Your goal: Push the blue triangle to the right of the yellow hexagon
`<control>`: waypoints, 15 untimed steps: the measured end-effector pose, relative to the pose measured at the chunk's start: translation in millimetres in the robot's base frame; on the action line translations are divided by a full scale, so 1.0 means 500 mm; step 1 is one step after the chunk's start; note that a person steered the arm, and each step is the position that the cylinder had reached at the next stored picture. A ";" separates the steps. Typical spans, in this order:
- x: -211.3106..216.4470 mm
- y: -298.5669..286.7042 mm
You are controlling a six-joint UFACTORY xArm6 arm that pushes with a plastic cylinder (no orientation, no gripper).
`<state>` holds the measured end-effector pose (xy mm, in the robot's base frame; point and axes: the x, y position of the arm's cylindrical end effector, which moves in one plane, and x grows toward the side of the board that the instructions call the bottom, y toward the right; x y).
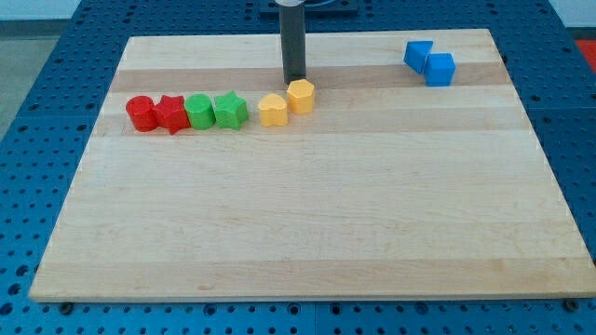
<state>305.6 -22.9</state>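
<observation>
Two blue blocks sit touching at the view's top right. The left one (418, 55) looks like the triangle and the right one (440, 69) like a cube, though their shapes are hard to tell. The yellow hexagon (301, 96) lies at the upper middle of the board, with another yellow block (273, 110) touching it on its lower left. My tip (294, 80) stands just above the yellow hexagon's top edge, close to or touching it. It is far to the left of the blue blocks.
A row of blocks lies left of the yellow pair: a red cylinder (141, 113), a red star (171, 113), a green cylinder (199, 111) and a green star (229, 110). The wooden board (307, 233) lies on a blue perforated table.
</observation>
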 end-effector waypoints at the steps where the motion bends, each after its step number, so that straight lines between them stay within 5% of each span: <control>1: 0.034 0.013; 3: 0.033 0.013; 5: -0.187 0.065; 6: -0.227 0.131; 8: -0.226 0.241; 11: -0.160 0.558; 15: -0.121 0.369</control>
<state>245.2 161.4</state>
